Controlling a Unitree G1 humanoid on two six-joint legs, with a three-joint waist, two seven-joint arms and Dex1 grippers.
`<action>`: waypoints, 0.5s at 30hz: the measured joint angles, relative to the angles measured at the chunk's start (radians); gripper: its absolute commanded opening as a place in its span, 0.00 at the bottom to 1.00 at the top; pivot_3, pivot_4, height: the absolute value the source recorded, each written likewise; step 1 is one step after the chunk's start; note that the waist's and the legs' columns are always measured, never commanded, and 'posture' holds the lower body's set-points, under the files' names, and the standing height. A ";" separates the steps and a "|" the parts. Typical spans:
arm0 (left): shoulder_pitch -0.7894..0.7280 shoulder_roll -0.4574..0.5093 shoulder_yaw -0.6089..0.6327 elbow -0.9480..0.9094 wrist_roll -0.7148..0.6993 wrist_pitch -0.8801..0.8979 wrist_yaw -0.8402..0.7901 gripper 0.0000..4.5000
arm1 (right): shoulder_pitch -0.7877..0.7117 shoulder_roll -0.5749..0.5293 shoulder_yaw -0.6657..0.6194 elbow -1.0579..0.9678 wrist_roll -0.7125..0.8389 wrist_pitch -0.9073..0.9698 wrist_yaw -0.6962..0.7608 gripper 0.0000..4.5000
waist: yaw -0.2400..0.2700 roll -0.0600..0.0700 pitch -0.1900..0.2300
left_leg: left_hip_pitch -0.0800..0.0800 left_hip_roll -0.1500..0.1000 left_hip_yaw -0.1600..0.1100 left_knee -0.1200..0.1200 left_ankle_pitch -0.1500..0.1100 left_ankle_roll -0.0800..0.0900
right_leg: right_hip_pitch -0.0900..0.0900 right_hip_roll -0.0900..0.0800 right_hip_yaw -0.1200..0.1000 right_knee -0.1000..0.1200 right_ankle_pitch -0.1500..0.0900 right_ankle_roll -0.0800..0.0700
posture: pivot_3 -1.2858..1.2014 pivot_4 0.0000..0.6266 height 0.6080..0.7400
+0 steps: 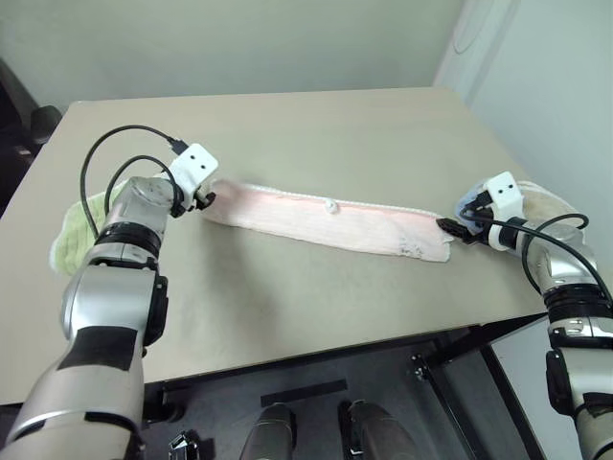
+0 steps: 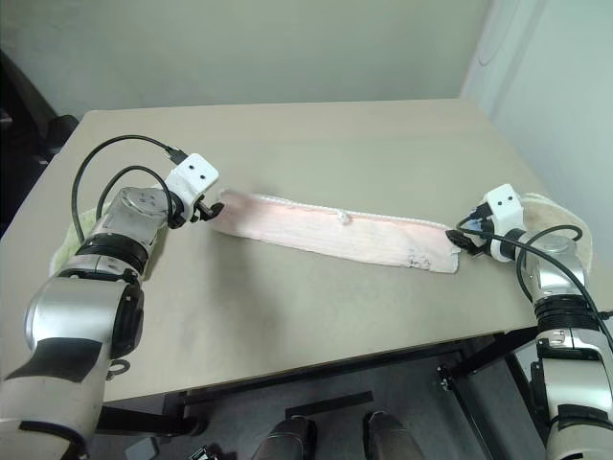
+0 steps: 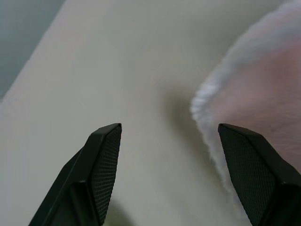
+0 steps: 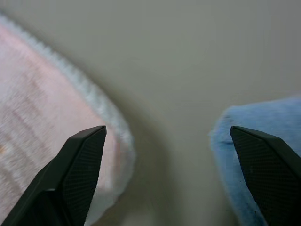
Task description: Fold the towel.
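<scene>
The pale pink towel (image 1: 326,222) lies flat on the table as a long narrow strip running left to right, with a white stitched edge, a tiny loop (image 1: 330,205) along its far side and a small printed mark (image 1: 412,249) near its right end. My left gripper (image 1: 204,198) hovers at the strip's left end, open; in the left wrist view the towel's corner (image 3: 244,108) sits just beside one fingertip (image 3: 106,155), nothing between them. At the strip's right end my right gripper (image 1: 450,228) is open too, with the towel's edge (image 4: 42,113) beside one finger.
A light green folded towel (image 1: 72,230) lies under my left forearm at the table's left edge. A beige towel (image 1: 551,206) and a blue cloth (image 4: 263,141) sit close by my right gripper. The beige table (image 1: 316,134) stretches beyond the towel.
</scene>
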 measured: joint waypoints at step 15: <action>-0.067 -0.001 0.485 -0.004 -0.465 0.300 0.010 0.79 | 0.110 0.101 -0.310 -0.512 0.361 0.595 -0.197 0.99 | 0.001 0.001 0.001 | 0.000 -0.004 0.000 -0.002 0.004 -0.001 | 0.000 -0.002 0.001 0.000 -0.001 0.001 | 0.52 0.24 1.00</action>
